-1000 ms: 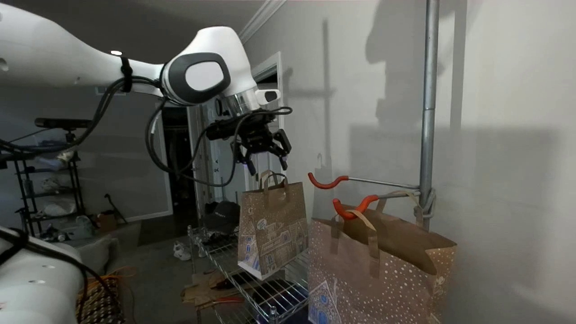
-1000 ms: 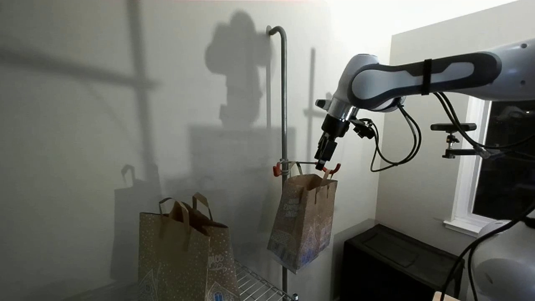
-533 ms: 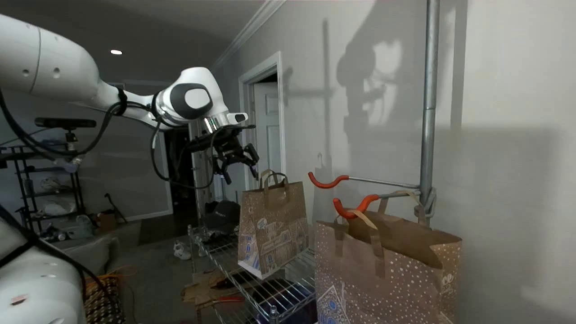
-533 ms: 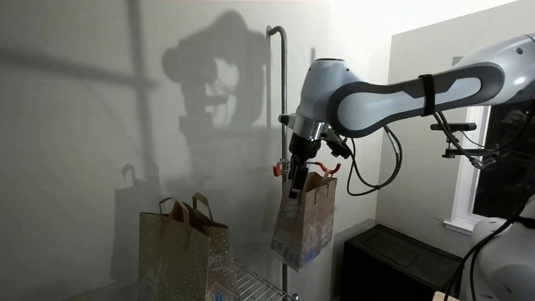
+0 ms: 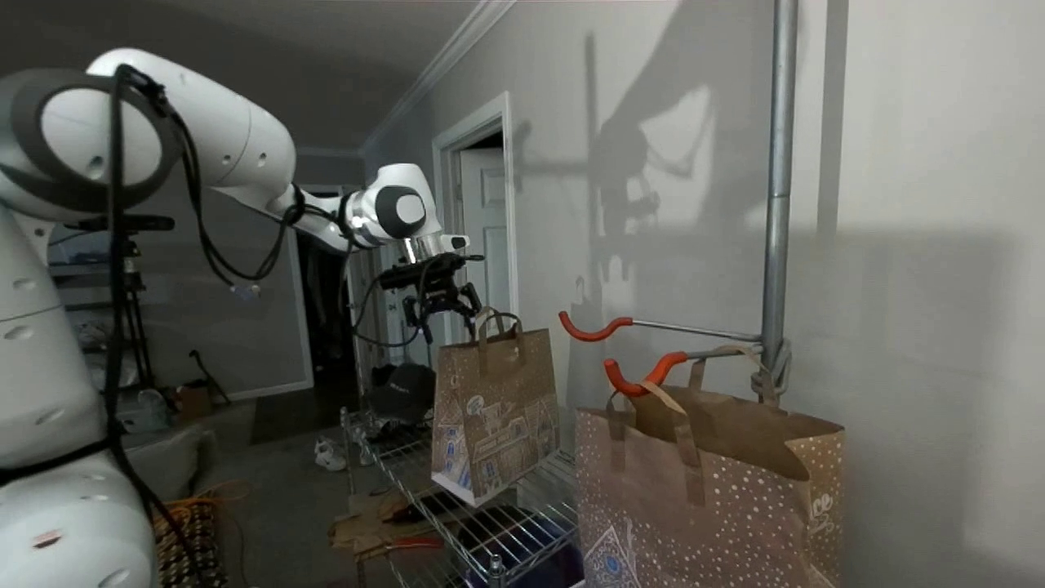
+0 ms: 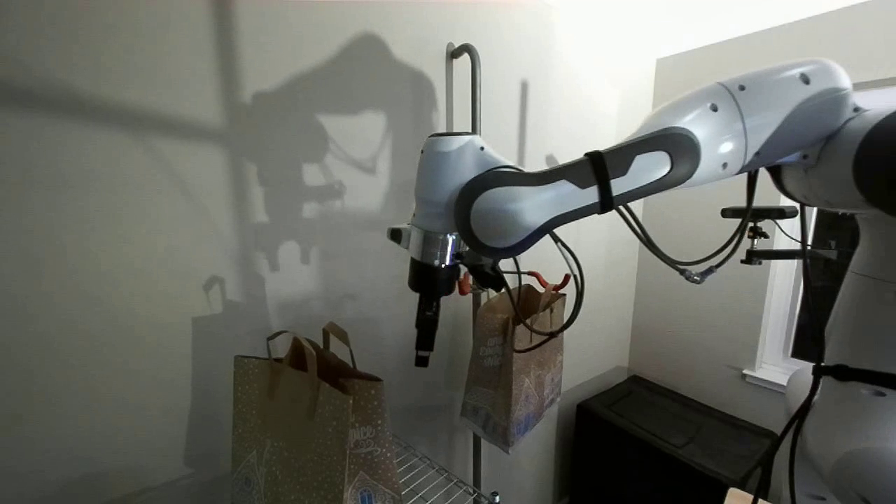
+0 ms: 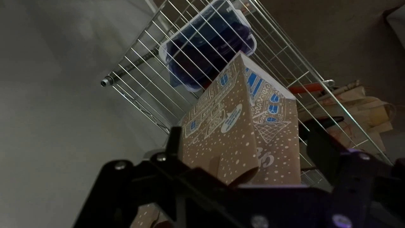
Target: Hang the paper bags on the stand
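One speckled paper bag point(image 5: 710, 498) hangs on the stand point(image 5: 780, 204), a handle over its lower orange hook point(image 5: 629, 384) and the opposite handle looped near the pole. The same hanging bag point(image 6: 514, 378) shows partly behind the arm's cables in an exterior view. A second paper bag point(image 6: 301, 427) with white and blue print stands upright on the wire rack, both handles up. My gripper point(image 6: 422, 360) is above and beside this standing bag, apart from it. In the wrist view the gripper point(image 7: 245, 139) has its fingers wide apart, the standing bag point(image 7: 218, 133) lying beyond them; its handles are hidden there.
The wire rack point(image 5: 465, 523) carries the standing bag and a dark cap point(image 5: 404, 392). Below its wires is a bin with blue and purple contents point(image 7: 205, 47). A black chest point(image 6: 665, 434) sits by the window. The wall runs close behind the stand.
My gripper has moved away from the hooks and down, towards the standing bag. The hanging bag has swung slightly, and the standing bag has stayed put.
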You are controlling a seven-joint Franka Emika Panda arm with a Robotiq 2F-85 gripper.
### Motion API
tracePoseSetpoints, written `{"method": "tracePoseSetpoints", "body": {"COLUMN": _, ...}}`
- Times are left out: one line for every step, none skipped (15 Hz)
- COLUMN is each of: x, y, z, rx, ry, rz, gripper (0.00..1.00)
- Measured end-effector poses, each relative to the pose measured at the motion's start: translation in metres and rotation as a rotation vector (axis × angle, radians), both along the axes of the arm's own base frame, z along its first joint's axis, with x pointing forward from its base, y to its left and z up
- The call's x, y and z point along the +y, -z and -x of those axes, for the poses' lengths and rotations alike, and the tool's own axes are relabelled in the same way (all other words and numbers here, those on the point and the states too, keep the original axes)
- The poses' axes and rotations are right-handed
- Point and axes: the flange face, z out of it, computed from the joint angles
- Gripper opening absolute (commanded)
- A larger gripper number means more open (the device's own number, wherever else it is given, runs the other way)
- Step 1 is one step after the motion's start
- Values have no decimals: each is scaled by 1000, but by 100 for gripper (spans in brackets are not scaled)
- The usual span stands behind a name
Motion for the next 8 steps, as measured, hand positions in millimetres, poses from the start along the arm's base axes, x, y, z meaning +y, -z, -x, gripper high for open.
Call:
{"method": "tracePoseSetpoints", "body": {"x": 7, "y": 3, "z": -11, "rx": 11, "ry": -2, "rz": -16, "gripper": 100}}
{"method": "tracePoseSetpoints", "body": {"x": 13, "y": 5, "z": -22, "rx": 21, "ry": -2, "rz": -36, "gripper": 100}}
{"method": "tracePoseSetpoints", "body": {"x": 18, "y": 6, "z": -31, "rx": 32, "ry": 3, "rz": -61, "gripper": 100}}
{"method": "tracePoseSetpoints", "body": {"x": 22, "y": 6, "z": -40, "rx": 42, "ry": 11, "rz": -90, "gripper": 100}}
{"method": "tracePoseSetpoints", "body": {"x": 24, "y": 5, "z": -48, "rx": 54, "ry": 23, "rz": -125, "gripper": 100}}
{"method": "tracePoseSetpoints", "body": {"x": 26, "y": 4, "z": -55, "rx": 62, "ry": 38, "rz": -166, "gripper": 100}}
{"method": "tracePoseSetpoints", "body": {"x": 28, "y": 2, "z": -61, "rx": 65, "ry": 51, "rz": -207, "gripper": 100}}
{"method": "tracePoseSetpoints", "body": {"x": 30, "y": -1, "z": -67, "rx": 59, "ry": 62, "rz": -247, "gripper": 100}}
